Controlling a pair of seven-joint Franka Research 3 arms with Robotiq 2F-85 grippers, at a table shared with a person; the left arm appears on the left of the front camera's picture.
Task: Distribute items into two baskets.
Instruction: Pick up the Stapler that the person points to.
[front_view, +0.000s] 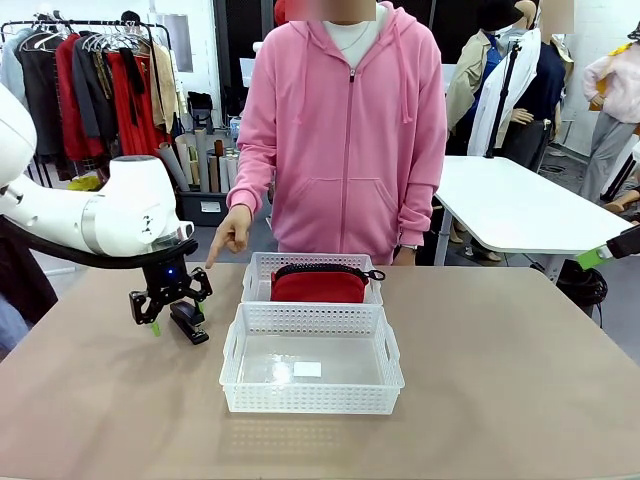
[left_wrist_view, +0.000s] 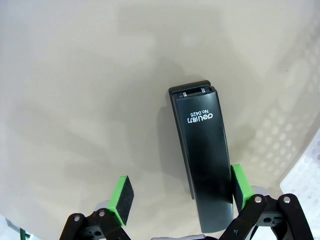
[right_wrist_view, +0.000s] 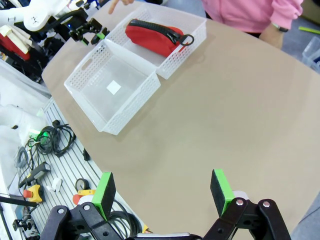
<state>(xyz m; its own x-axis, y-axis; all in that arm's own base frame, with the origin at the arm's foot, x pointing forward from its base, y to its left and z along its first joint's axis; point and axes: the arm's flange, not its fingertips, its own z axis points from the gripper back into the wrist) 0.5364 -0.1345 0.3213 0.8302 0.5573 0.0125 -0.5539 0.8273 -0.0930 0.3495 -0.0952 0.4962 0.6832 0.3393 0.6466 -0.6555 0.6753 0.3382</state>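
Larger basket (front_view: 310, 398): white lattice plastic, standing on the tan table (front_view: 500, 380) on the robot's side of the middle; a small white label (front_view: 307, 369) lies flat on its floor.
Smaller basket (front_view: 262, 272): directly behind the larger basket on the person's side, the two long walls touching or very nearly so.
Red pouch (front_view: 320, 286): inside the smaller basket, so just beyond the larger basket's far wall – black zip on top, the pull hanging toward the robot's right.
Stapler (left_wrist_view: 202, 150): black, flat on the table to the left of the larger basket, near its far-left corner but apart from it.
Left gripper (left_wrist_view: 181, 194): down over the stapler at that same spot left of the larger basket. Its jaws are spread wide and straddle the stapler's body. One green pad (left_wrist_view: 240, 184) sits right against the stapler's side, though real contact cannot be told; the other pad stands off with bare table between.
Right gripper (right_wrist_view: 162, 192): well apart from the larger basket, off to its right – jaws wide apart, nothing between them.
Person's hand (front_view: 232, 232): past the larger basket's far-left corner, raised above the table, forefinger pointing down.
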